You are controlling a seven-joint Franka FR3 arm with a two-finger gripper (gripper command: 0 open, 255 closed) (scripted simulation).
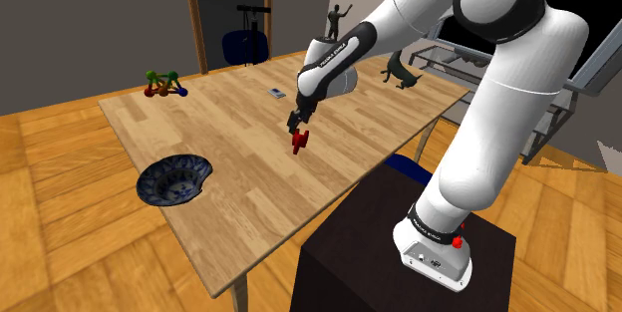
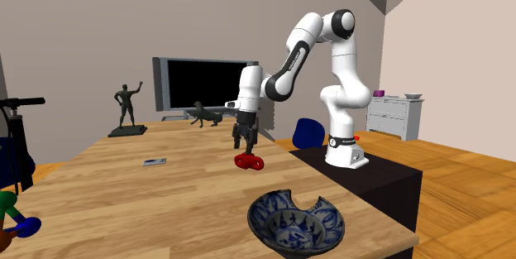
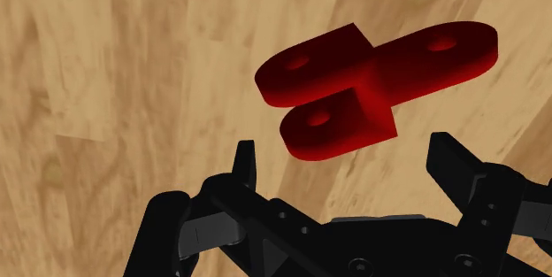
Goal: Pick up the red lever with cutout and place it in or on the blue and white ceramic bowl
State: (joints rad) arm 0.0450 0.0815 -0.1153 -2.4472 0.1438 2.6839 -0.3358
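The black fingers (image 3: 246, 165) of the gripper (image 3: 347, 165) stand apart, clasping nothing, just above the red lever (image 3: 371, 85). The lever lies flat on the wooden table (image 1: 239, 111), well apart from the blue and white bowl (image 1: 159, 185), toward the shoulder view's right of it. It looks small, rigid and light, with smooth, probably slippery faces. I would close across the wide block where its lobes join, since the rounded ends could squirt out.

Three cameras, one table (image 1: 229, 126).
Shoulder view looks down from behind the stand (image 1: 369, 250); second faces across it; wrist sits close above.
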